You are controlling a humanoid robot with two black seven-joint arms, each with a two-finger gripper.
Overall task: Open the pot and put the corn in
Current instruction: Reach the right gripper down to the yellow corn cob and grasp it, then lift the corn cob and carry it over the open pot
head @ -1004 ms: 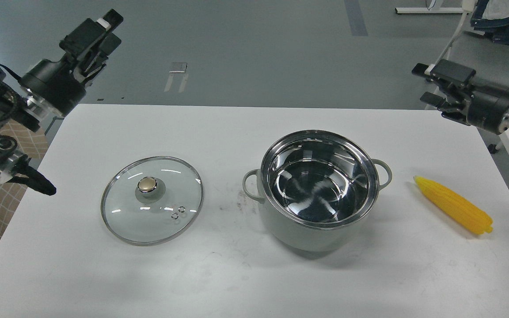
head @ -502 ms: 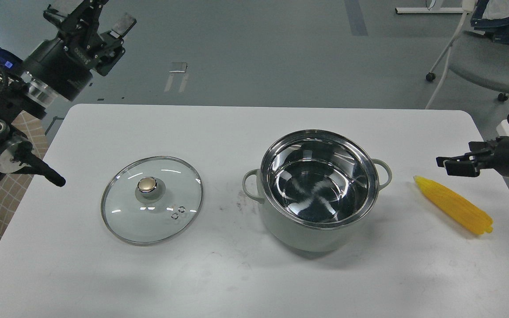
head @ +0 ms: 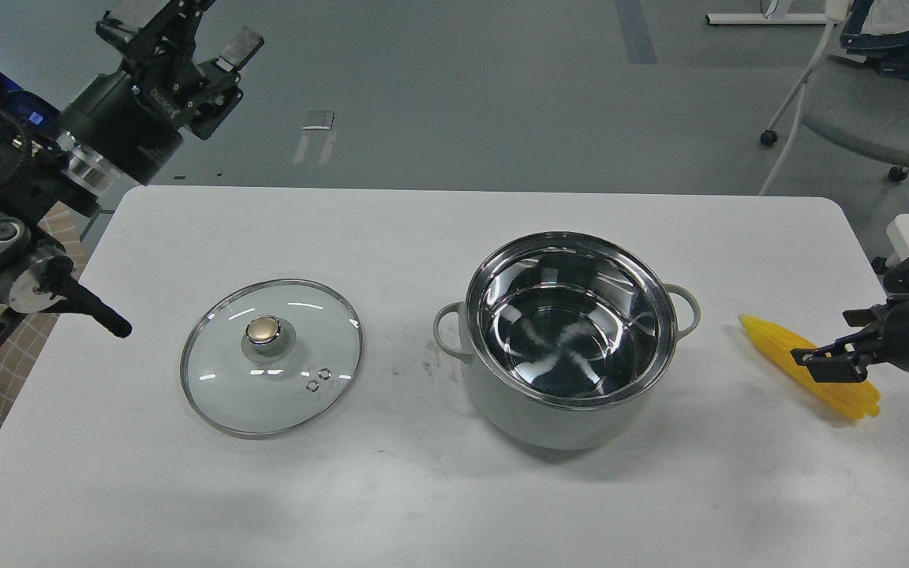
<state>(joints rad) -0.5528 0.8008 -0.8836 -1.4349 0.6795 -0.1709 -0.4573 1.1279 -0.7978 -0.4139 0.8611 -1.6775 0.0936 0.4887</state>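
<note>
Spanning most of the view: a white table (head: 454, 489), smudged with a few dark marks near its middle, carrying everything below.
Pot: the pale grey-green pot (head: 569, 343) stands upright right of the table's centre, uncovered, its shiny steel interior bare; one loop handle shows on each side.
Lid: the round glass lid (head: 271, 356) lies flat on the table to the left of the pot, well apart from it, its brass-coloured knob (head: 263, 330) facing up.
Left arm: comes in from the left edge and rises past the table's far left corner; the left gripper (head: 178, 35) is high above the floor beyond the table, its fingers spread wide with nothing between them.
Right arm: enters low at the right edge; the right gripper (head: 825, 359) points left and overlaps the thick half of the corn. It is dark and seen side-on, its fingers parted and not closed on the cob.
Corn: the yellow corn (head: 778, 343) lies on the table right of the pot, near the right edge, tapered tip toward the pot, blunt end toward the near right.
</note>
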